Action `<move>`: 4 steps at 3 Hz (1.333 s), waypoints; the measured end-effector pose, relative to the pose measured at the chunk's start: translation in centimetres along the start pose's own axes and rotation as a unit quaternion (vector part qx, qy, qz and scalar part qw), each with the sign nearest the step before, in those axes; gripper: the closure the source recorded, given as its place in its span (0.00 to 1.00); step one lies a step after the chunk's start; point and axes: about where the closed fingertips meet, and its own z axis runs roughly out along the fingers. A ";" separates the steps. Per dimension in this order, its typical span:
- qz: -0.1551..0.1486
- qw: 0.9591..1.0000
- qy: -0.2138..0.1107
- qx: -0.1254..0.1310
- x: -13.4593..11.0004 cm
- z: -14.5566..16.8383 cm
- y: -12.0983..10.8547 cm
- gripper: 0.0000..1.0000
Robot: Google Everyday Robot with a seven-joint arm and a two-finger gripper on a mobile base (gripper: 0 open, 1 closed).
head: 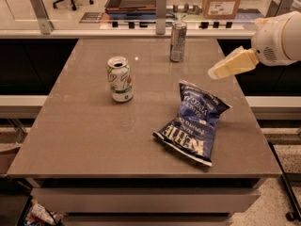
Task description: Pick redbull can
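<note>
In the camera view, the only one, the gripper (221,69) hangs in the air at the right side of the table (94,140), above its right edge, and it comes out from a round white arm housing (280,36); it shows as one cream-coloured wedge pointing left and a little down, and whether it is wide or narrow I cannot tell; it holds nothing that can be seen. The redbull can (178,41) stands upright to the left of the gripper and farther back, near the far edge of the table, well apart from the gripper; nothing lies between them. The blue chip bag (193,124) lies flat below the gripper and nearer to the camera, close to it but not touching; the white-and-green soda can (119,79) stands upright far to the left of the gripper, well apart from the redbull can too.

As I judge it, the task is at its beginning; the can is not yet touched or lifted; what is left is to bring the gripper over to the can, to close on it and to raise it.
</note>
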 end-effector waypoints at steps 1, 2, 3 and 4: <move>0.000 1.000 0.000 0.000 0.0 0.0 0.0 0.00; 0.021 0.999 -0.021 0.014 -0.5 1.1 -1.6 0.00; 0.063 0.996 -0.057 0.026 -2.3 4.6 -4.2 0.00; 0.102 0.990 -0.092 0.023 -4.3 8.7 -5.6 0.00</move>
